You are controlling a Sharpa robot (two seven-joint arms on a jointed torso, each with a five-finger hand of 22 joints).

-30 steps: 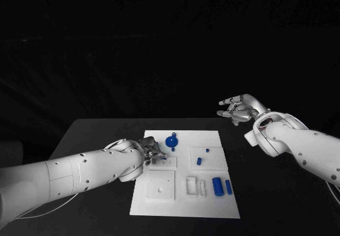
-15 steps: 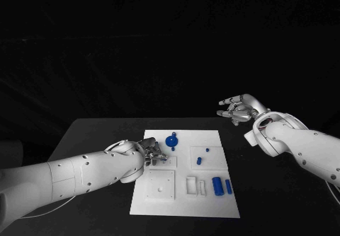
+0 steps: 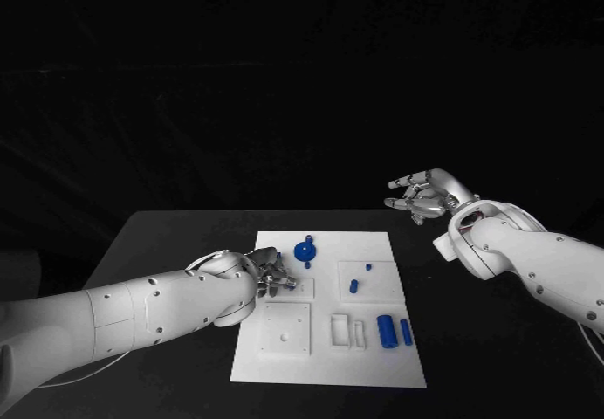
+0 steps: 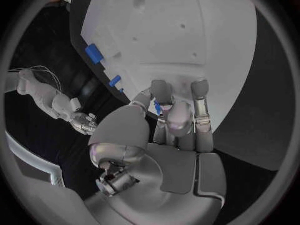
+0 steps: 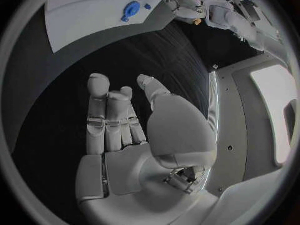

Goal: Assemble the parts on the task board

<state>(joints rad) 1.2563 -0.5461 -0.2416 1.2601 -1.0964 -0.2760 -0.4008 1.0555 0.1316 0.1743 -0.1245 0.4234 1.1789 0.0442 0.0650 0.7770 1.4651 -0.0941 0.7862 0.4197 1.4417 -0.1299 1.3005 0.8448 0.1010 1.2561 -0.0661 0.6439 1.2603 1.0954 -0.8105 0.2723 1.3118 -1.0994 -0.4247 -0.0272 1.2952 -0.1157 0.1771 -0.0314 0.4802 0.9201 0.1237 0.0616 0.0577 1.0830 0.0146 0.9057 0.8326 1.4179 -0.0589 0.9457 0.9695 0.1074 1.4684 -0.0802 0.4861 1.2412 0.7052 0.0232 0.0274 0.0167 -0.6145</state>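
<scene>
The white task board lies mid-table. My left hand hovers over the board's left side with its fingers curled together. In the left wrist view this hand pinches a small blue part between its fingertips, just above the board. A round blue part stands at the board's far end, a small blue peg lies in the middle, and two blue cylinders lie at the near right. My right hand is raised beyond the board's far right corner, fingers spread and holding nothing.
White square fixtures and a slotted white block sit on the board's near half. A tiny blue stud stands right of centre. Black table surrounds the board. The right wrist view shows the board far off.
My left hand has edged slightly toward the near side of the board, still pinching the small part. The right hand has stayed in place.
</scene>
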